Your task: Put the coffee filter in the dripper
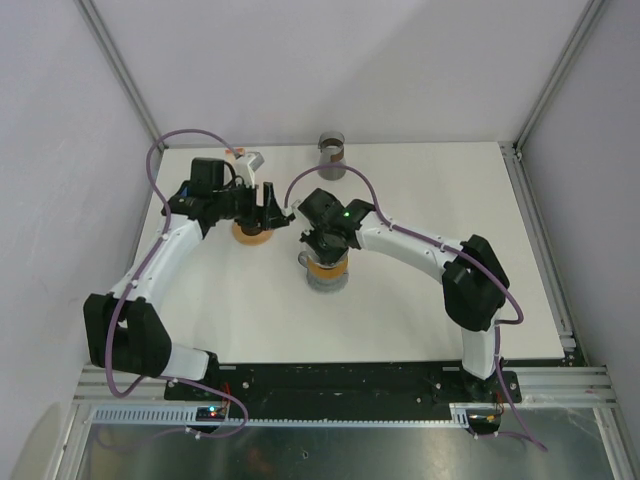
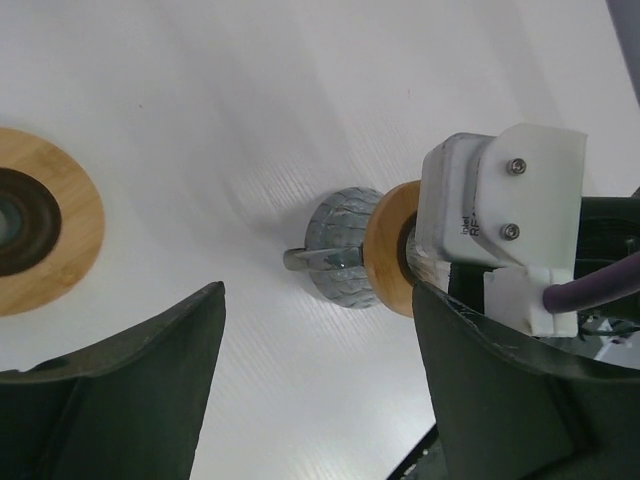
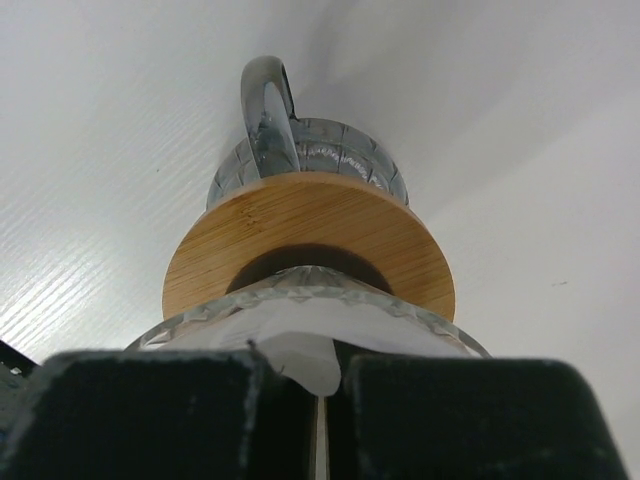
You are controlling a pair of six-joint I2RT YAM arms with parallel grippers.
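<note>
Plainly the right gripper (image 3: 320, 372) is the one that matters. Its two dark fingers are pressed together on a fold of the white coffee filter (image 3: 300, 345), which lies in the mouth of the dripper (image 3: 300, 285) directly beneath the wrist. The dripper stands upright on the table (image 1: 420, 300), and its axis runs straight down away from the pincer. A bamboo collar (image 3: 250, 230) circles its waist, and the handle (image 3: 262, 100) points away from the right wrist camera. Paper spreads across the glass rim, though how deep it sits in the cone cannot be told (the fingers hide the centre). On that reading the placing looks nearly done, and what remains is probably a release and a straight lift. The left gripper (image 1: 268, 205) hangs to the dripper's left with its fingers wide apart, holding nothing, near a separate bamboo ring (image 2: 40, 235). It is close to the dripper but not touching it.
</note>
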